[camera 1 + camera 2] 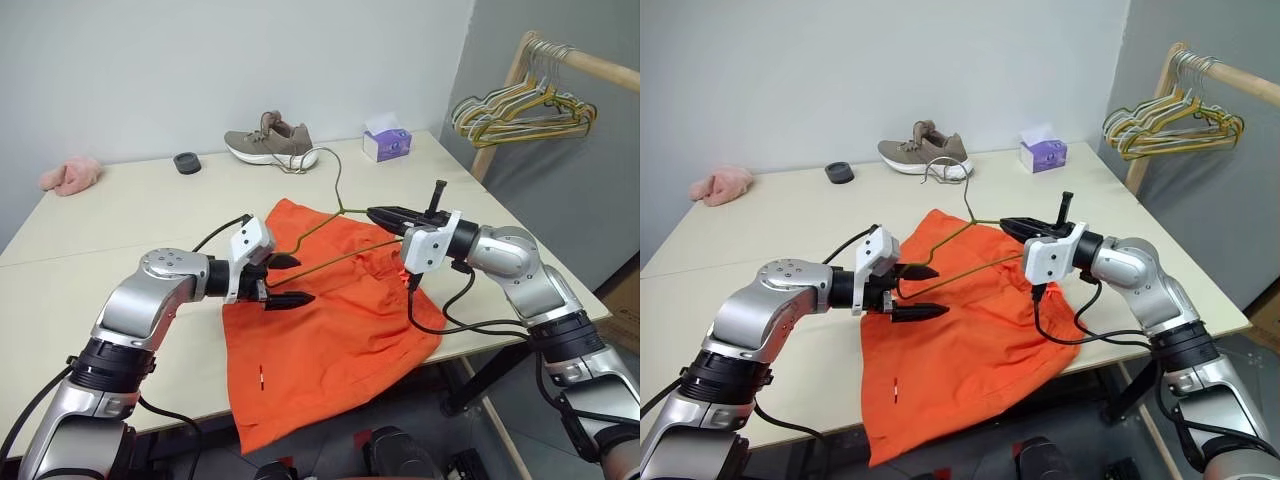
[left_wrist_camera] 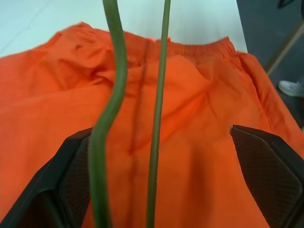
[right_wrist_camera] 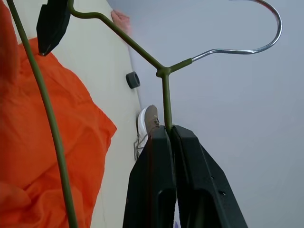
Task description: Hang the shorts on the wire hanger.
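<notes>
right tool (image 1: 385,213): clenched on the wire hanger (image 1: 325,235), held in the air over the shorts (image 1: 330,320) | left tool (image 1: 290,281): released, fingers straddling the hanger's far end | shorts: spread flat at the counter (image 1: 120,230) front edge, hem overhanging

No legible text, label, brand or number anywhere.

The table (image 1: 130,215) held orange shorts (image 1: 330,330) hanging over its front edge. A shoe (image 1: 270,140), tissue box (image 1: 386,143), black ring (image 1: 187,162) and pink cloth (image 1: 70,174) sat along the back edge.
</notes>
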Controlling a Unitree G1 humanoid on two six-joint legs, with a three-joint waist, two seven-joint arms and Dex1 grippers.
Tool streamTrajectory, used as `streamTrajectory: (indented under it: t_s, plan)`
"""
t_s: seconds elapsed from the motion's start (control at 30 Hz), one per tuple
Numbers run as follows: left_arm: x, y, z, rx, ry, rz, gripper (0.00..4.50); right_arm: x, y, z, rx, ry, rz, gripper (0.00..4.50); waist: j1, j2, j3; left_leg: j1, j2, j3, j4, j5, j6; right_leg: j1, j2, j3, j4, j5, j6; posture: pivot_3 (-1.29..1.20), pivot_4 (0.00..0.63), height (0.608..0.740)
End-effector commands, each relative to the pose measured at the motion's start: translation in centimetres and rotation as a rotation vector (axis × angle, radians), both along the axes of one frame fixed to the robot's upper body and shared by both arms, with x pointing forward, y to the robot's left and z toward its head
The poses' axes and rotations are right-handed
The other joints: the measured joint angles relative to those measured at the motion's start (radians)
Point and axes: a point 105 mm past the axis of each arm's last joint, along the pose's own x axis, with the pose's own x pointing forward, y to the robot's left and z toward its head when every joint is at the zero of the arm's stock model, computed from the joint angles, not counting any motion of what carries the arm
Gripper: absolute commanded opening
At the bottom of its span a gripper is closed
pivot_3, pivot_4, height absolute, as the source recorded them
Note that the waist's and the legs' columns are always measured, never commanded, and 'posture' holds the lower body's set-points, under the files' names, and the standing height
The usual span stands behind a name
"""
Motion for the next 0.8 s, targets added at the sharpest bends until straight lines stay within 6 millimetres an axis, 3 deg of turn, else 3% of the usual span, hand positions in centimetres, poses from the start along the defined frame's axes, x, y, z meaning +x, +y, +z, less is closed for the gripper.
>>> streamTrajectory:
  t_s: [0.03,0.4,0.57,0.67,0.8]
  plan:
    - [0.3,-0.1,0.6,-0.008,-0.045,-0.001,3.56,-1.1,0.9,1.9,0.041,-0.051,0.063,0.0,0.0,0.0,0.0,0.0,0.0,0.0,0.0,0.0,0.0,0.0,0.0,0.0,0.0,0.0,0.0,-0.23,0.022,0.74]
    - [0.4,-0.4,0.6,-0.049,-0.056,0.016,0.15,-2.1,1.7,1.4,0.048,-0.008,0.108,0.0,0.0,0.0,0.0,0.0,0.0,0.0,0.0,0.0,0.0,0.0,0.0,0.0,0.0,0.0,0.0,-0.23,0.021,0.74]
    - [0.3,-0.4,0.4,-0.05,-0.056,0.019,0.0,-2.6,1.8,0.3,0.003,0.047,0.127,0.0,0.0,0.0,0.0,0.0,0.0,0.0,0.0,0.0,0.0,0.0,0.0,0.0,0.0,0.0,0.0,-0.23,0.02,0.74]
    - [0.2,0.0,0.0,-0.031,-0.054,0.029,0.0,-2.7,1.4,0.3,0.003,0.102,0.119,0.73,-0.001,0.0,0.0,0.0,0.0,0.0,0.0,0.0,0.0,0.0,0.0,0.0,0.0,0.0,0.0,-0.23,0.019,0.74]
    - [0.1,0.5,-0.6,0.012,-0.069,0.042,0.0,-2.5,-0.5,0.3,-0.023,0.215,0.061,2.07,0.001,0.0,0.0,0.0,0.001,0.0,0.0,0.0,0.0,0.0,0.0,0.0,0.0,0.0,0.0,-0.23,0.021,0.74]
